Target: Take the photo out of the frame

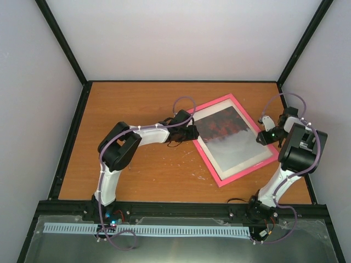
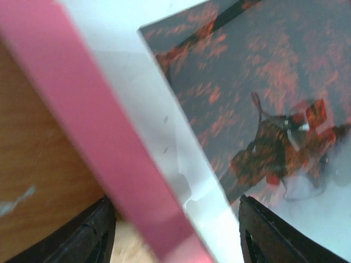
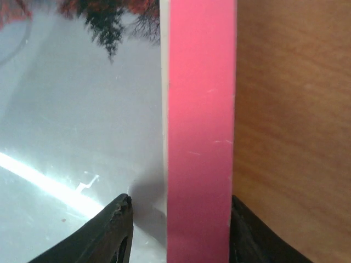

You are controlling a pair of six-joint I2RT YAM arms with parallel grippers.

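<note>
The frame [image 1: 207,160], with its bright pink border, lies face up and askew on the wooden table right of centre. The photo [image 1: 233,137] sits inside it, dark red-and-black at the far end and pale grey at the near end. My left gripper [image 1: 193,131] is open at the frame's far-left edge. In the left wrist view its jaws [image 2: 178,235] straddle the pink border [image 2: 82,109] and white mat [image 2: 164,126], with the photo [image 2: 263,82] beyond. My right gripper [image 1: 262,134] is open at the right edge. In the right wrist view its jaws [image 3: 181,230] straddle the border [image 3: 200,109], beside the photo's grey end [image 3: 82,109].
Black rails [image 1: 71,137] edge the table on the left, back and right, with white walls behind them. A black bar and a white slotted cable channel [image 1: 148,230] run along the near edge by the arm bases. Pale scuffs [image 1: 181,161] mark the wood left of the frame.
</note>
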